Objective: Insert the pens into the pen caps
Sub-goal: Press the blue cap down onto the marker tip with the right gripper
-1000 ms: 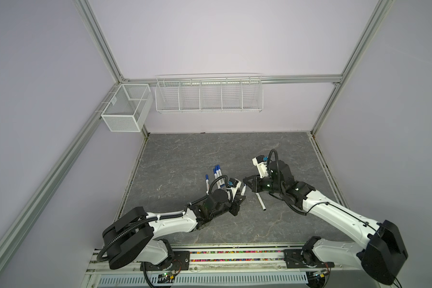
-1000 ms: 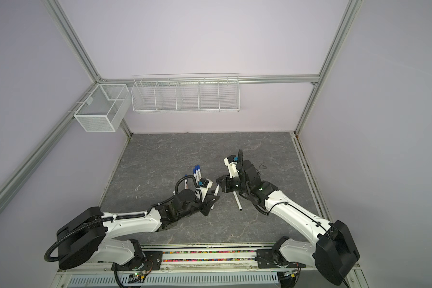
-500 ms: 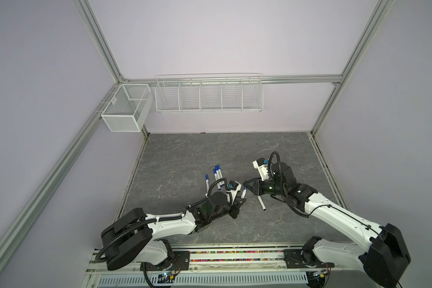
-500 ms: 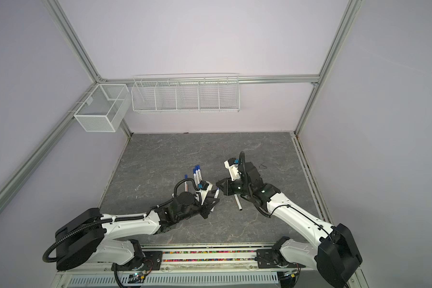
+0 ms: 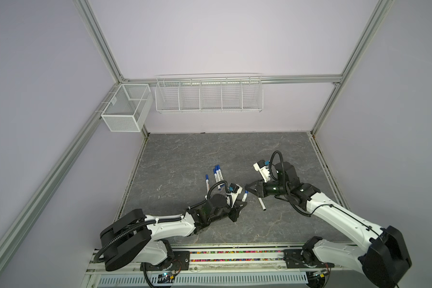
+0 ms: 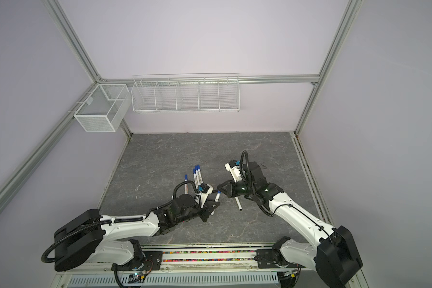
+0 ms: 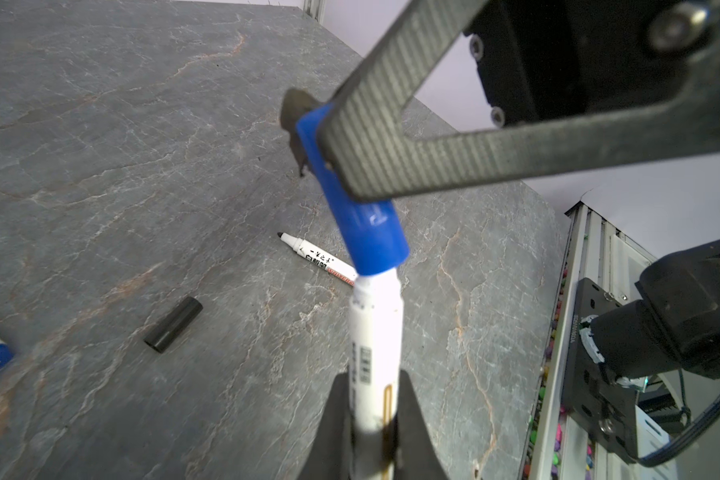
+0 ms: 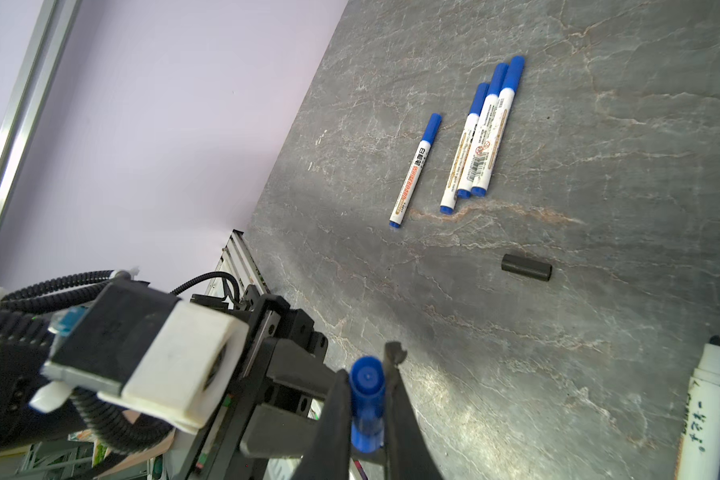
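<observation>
Pressing a short blue plastic cap (image 7: 362, 220) onto the tip end of a slim white marker barrel with a printed label (image 7: 375, 332) is, by my reading, the step I am carrying out. My left pincer (image 7: 375, 419) is clamping the barrel low down, and my right pincer (image 8: 366, 390) is squeezing the cap between its fingers. Both are hanging above the grey stone-patterned tabletop (image 5: 210, 154), near its middle. The cap's mouth is sitting over the pen's nose, but a narrow white shoulder is showing below the rim and the cap is leaning a little off the barrel's line. So I am judging it not fully home. The next move is calling for lining up the two axes and pushing them together without letting either piece slip in its grip.

Lying on the tabletop are a stubby black cap (image 8: 526, 268) on its side and, near it, an uncapped white marker with a black tip (image 7: 312, 253). I am taking these for the last pair. Four white markers wearing blue caps (image 8: 481, 133) are lying further off, three touching side by side and one just beside them.

Hanging on the walls are a white mesh box (image 5: 121, 122) and a long white wire basket divided into compartments (image 5: 210, 99). I am seeing nothing in either.
</observation>
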Controlling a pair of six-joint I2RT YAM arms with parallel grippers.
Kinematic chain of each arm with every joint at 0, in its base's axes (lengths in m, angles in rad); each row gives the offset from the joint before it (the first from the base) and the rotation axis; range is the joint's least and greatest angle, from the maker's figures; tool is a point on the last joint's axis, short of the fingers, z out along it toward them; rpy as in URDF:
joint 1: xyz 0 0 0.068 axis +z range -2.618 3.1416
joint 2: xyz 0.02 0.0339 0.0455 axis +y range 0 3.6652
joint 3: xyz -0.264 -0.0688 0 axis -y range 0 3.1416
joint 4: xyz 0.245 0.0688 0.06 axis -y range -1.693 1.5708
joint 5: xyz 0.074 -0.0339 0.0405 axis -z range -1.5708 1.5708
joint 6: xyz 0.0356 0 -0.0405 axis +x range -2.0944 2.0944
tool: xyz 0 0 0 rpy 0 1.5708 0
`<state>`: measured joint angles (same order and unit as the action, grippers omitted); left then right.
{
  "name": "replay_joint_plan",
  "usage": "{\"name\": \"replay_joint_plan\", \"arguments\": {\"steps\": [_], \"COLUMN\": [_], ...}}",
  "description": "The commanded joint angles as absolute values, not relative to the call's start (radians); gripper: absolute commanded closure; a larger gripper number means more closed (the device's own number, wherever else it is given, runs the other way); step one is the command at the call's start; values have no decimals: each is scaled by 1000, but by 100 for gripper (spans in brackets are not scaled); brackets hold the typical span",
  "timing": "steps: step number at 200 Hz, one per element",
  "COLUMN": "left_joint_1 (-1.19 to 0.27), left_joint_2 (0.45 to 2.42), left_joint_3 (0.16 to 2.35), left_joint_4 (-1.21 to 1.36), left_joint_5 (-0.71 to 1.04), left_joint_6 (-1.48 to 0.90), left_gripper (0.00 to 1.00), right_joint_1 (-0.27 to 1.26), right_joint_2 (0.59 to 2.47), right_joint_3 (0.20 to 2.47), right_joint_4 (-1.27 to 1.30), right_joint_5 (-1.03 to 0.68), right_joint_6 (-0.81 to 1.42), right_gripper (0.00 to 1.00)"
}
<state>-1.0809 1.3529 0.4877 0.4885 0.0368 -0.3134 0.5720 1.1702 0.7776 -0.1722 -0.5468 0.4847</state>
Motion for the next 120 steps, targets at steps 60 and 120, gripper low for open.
{"name": "replay_joint_plan", "arguments": {"steps": [60,120], "left_joint_1": [-1047,-1046], "left_joint_2": [1354,1355], "left_joint_3": [499,503], "left_joint_4": [525,527], "left_joint_5": [-74,-65], "left_joint_6": [-337,-315], "left_gripper": [100,100], "right_joint_1": [598,612], "right_joint_2": [1134,1138], "right_joint_3": [727,735], "right_joint_4": [-370,-408], "right_joint_5": [-771,-801], "right_joint_6": [430,392], "right_gripper": [91,92]}}
